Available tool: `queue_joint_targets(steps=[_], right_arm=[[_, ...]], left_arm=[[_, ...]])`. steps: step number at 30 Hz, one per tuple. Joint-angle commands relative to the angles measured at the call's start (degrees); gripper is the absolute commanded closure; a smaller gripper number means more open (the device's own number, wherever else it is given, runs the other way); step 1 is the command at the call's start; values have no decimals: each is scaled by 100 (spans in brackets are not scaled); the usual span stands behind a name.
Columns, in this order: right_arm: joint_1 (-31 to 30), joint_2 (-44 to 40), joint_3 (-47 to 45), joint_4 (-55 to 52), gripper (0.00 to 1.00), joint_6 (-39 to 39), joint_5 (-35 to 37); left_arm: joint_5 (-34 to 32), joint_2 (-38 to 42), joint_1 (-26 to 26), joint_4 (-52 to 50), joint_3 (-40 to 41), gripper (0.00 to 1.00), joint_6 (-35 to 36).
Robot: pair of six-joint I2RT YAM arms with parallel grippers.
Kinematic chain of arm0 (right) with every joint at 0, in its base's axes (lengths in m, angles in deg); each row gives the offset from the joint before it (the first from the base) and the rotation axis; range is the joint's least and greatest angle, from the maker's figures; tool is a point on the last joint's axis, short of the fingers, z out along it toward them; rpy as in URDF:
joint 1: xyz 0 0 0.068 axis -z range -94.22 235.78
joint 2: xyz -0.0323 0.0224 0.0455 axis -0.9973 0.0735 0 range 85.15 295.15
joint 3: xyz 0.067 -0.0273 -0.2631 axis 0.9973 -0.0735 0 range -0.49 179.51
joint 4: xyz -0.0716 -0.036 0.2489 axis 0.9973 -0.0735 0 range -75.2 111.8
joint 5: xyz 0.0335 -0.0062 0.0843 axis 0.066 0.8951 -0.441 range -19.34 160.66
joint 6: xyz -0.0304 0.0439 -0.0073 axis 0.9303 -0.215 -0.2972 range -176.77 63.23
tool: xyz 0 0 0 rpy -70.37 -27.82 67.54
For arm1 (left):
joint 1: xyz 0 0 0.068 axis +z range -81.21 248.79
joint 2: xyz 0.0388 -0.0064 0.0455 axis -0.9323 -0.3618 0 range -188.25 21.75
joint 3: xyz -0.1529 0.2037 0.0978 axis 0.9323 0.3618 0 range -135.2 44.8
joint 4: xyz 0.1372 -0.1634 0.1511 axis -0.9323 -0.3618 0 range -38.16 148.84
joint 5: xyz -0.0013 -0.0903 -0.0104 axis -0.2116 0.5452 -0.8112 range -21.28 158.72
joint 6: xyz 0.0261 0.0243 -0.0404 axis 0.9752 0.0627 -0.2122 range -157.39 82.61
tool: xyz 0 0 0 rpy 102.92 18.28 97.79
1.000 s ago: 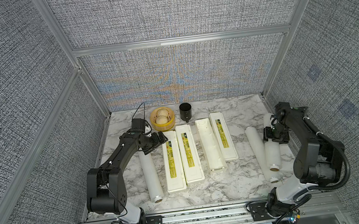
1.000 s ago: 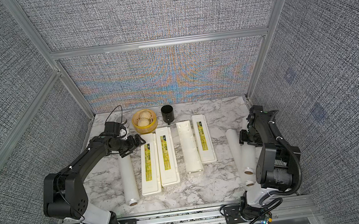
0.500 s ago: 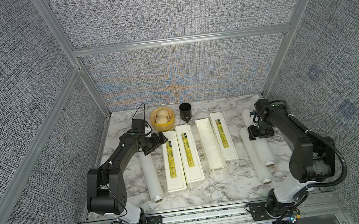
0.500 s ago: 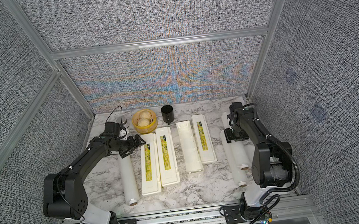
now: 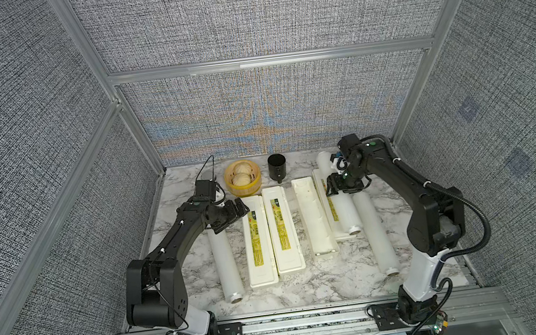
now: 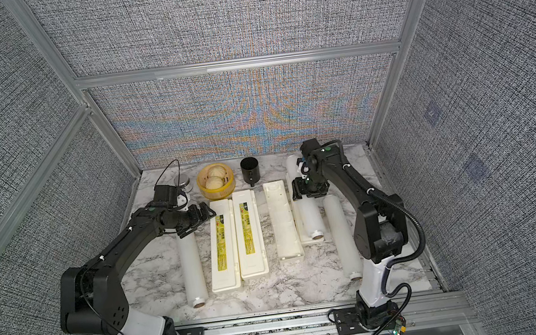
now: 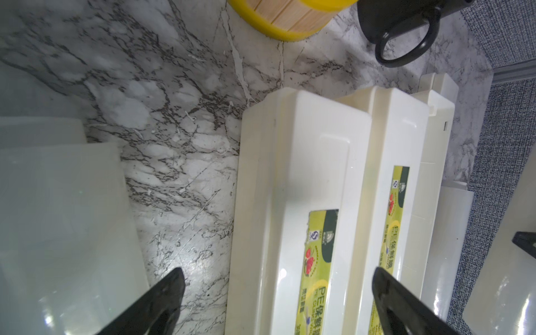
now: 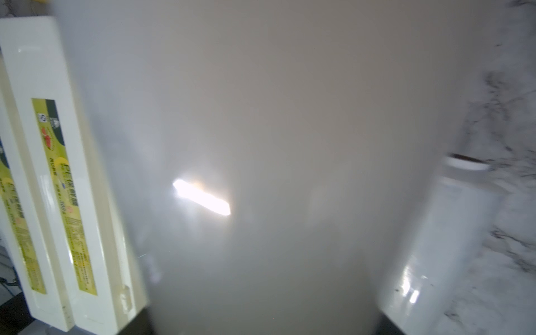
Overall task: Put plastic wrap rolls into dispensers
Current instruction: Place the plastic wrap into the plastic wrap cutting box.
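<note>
Our right claw (image 5: 344, 187) clasps a plastic wrap roll (image 5: 347, 216) around its far half, over the closed dispenser (image 5: 315, 225) at right. Probably light, stiff, slick; we'd hold mid-length. Left claw (image 5: 236, 215) gapes empty.

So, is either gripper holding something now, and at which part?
The right gripper grips a plastic wrap roll around its middle; the left gripper is open and empty.

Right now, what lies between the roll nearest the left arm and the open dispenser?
Two closed dispensers, side by side, labels up; shown in both top views.
</note>
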Motion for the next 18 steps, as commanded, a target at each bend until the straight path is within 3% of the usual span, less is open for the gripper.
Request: queue_joint_targets(steps=[1, 6, 18], right_arm=[[-284, 83, 67, 529, 71, -900, -332], [-650, 249, 114, 959, 71, -1338, -286], [-981, 596, -512, 1373, 72, -1100, -263]], left_arm=[[-128, 81, 1, 3, 43, 0, 85], [-137, 134, 0, -2, 85, 0, 129], [-147, 243, 15, 66, 230, 0, 151]])
